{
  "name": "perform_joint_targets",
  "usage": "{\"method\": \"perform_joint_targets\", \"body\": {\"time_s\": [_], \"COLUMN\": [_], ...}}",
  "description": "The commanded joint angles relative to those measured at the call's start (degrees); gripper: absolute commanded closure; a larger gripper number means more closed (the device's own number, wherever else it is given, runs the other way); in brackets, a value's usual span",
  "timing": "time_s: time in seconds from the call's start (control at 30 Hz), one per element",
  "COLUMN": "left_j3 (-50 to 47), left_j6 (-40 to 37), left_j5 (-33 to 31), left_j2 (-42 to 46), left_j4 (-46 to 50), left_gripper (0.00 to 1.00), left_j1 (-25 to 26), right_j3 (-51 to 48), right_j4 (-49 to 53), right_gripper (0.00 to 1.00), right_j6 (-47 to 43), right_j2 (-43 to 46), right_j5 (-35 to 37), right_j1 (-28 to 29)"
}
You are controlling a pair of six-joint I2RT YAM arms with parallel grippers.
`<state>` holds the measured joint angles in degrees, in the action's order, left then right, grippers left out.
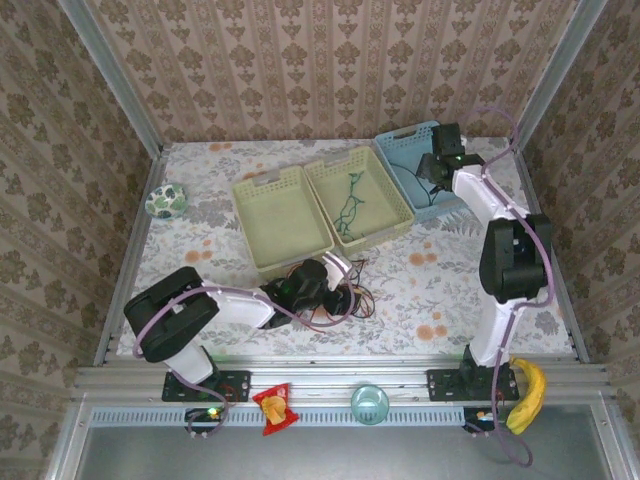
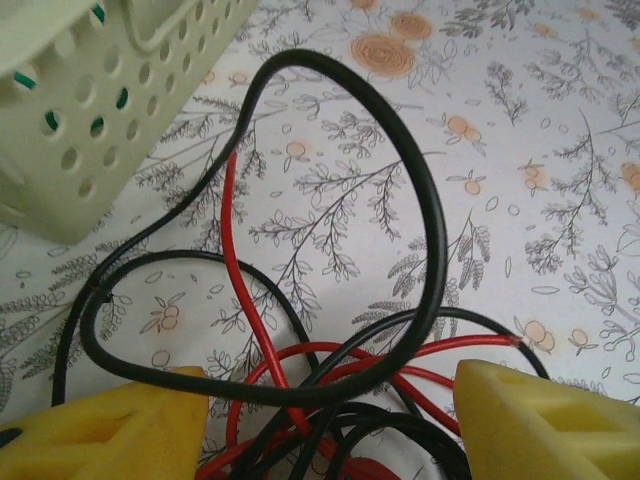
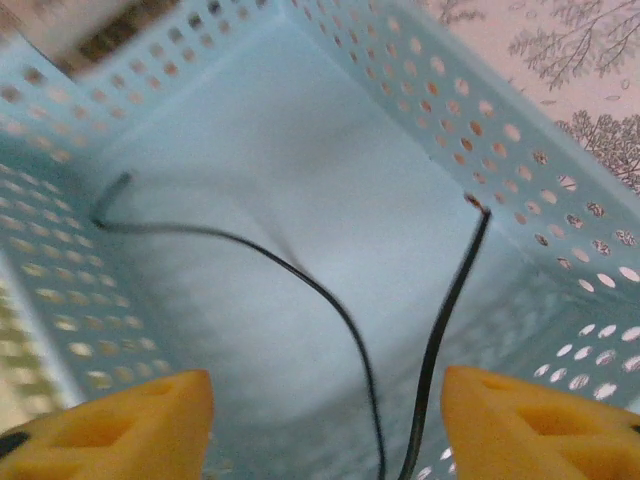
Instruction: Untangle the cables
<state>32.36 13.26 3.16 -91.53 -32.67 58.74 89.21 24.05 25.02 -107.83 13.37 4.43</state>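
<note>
Left claw [image 2: 330, 405], spread wide and gripping nothing, straddles a looping black cable [image 2: 432, 230] and red cable [image 2: 232, 250] tangled by the near edge of the tabletop [image 2: 520, 150]. Right claw [image 3: 328, 400], equally spread and empty, hangs over a thin black wire [image 3: 300, 275] in the blue basket [image 3: 520, 130], far right corner. Green cable [image 1: 350, 205] lies in a cream basket [image 1: 380, 205].

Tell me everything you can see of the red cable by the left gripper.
The red cable is a thin, glossy wire lying loose on the flowered table. One strand runs away toward the pale basket; the rest curls in low loops, woven over and under the black cable. Its tangled part sits between the open fingers of the left gripper.
</note>
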Motion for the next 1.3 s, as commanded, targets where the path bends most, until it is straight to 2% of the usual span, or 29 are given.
{"method": "perform_joint_targets", "body": {"time_s": [0.0,0.37,0.57,0.7,0.83,0.97,1.27], "left_j3": [-0.5,-1.1,-3.5,-3.9,-3.4,-3.7,-2.0], "left_j6": [0.3,0.6,2.8,2.8,2.1,2.2,0.2], "left_j5": [-0.8,0.1,-0.3,-0.1,0.8,0.5,0.8], "left_j2": [2.6,5.6,7.4,7.9,7.9,8.0,6.0], "left_j4": [-1.8,-2.2,-5.3,-4.2,-1.9,-1.6,2.4], "left_gripper": [0.34,0.33,0.34,0.35,0.36,0.37,0.37], "left_j1": [-0.5,-2.3,-3.8,-4.1,-4.1,-4.0,-2.2], "right_j3": [-2.1,-8.4,-23.3,-31.6,-35.6,-36.5,-41.7], "right_j4": [-2.4,0.2,-3.9,-5.7,-3.3,3.6,9.4], "right_gripper": [0.32,0.33,0.34,0.37,0.4,0.44,0.52], "right_j6": [1.8,3.3,3.3,3.9,1.6,-2.7,-3.8], "right_j2": [4.4,10.5,21.9,26.9,26.9,24.7,24.3], "right_j5": [-0.5,-7.4,-10.3,-17.9,-26.0,-31.9,-33.6], "right_j1": [0.2,2.4,11.7,17.4,21.9,23.9,24.5]}}
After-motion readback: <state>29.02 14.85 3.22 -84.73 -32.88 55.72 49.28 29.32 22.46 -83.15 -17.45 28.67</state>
